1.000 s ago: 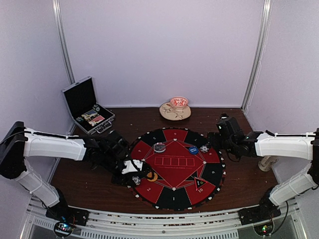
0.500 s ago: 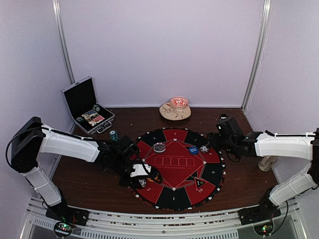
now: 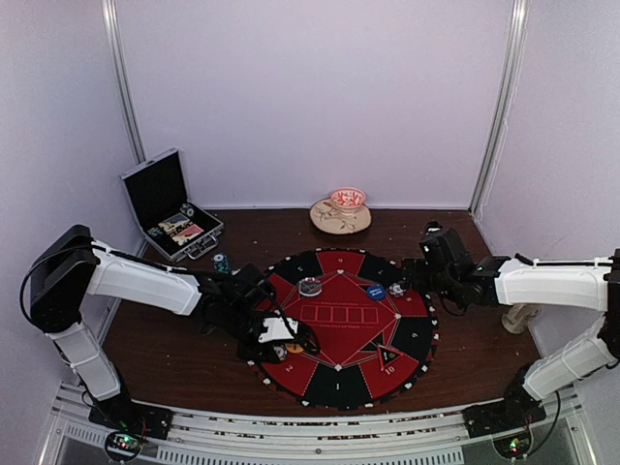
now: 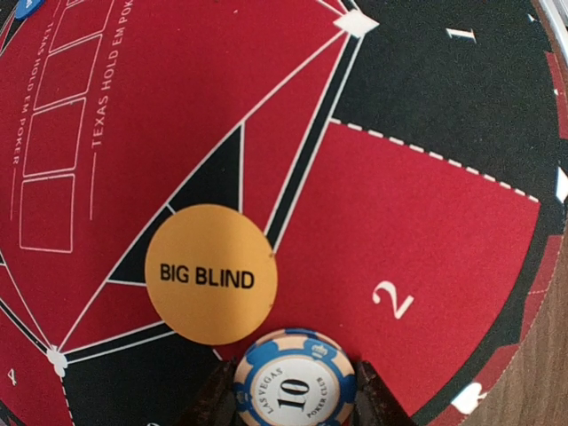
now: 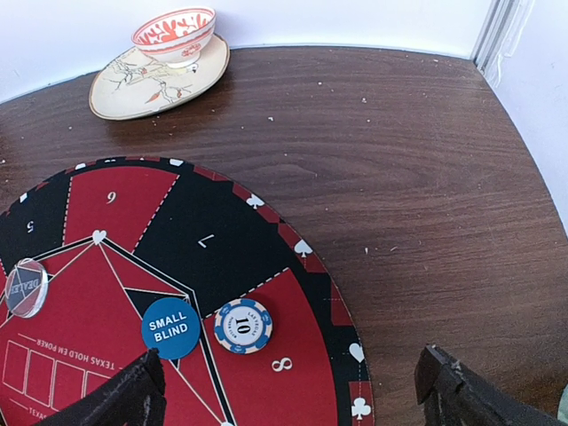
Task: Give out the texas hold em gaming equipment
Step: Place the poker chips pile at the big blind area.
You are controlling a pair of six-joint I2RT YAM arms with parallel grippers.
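Brown table (image 3: 165, 354), round mat (image 3: 341, 386) at centre. Over last sec. L arm has swung in from mat's left edge. left gripper (image 4: 294, 405) now clamped on blue-edged "10" chip (image 4: 295, 373) over seat-2 sector, near-left rim of mat, just beside BIG BLIND disc (image 4: 211, 274); contact w/ mat not discernible. right gripper (image 5: 291, 395) unmoved, jaws wide, empty, at mat's right rim by seat-8 chip (image 5: 243, 325) and SMALL BLIND disc (image 5: 170, 327). Reading: seat 8 served; seat-2 drop likely next, release pending.
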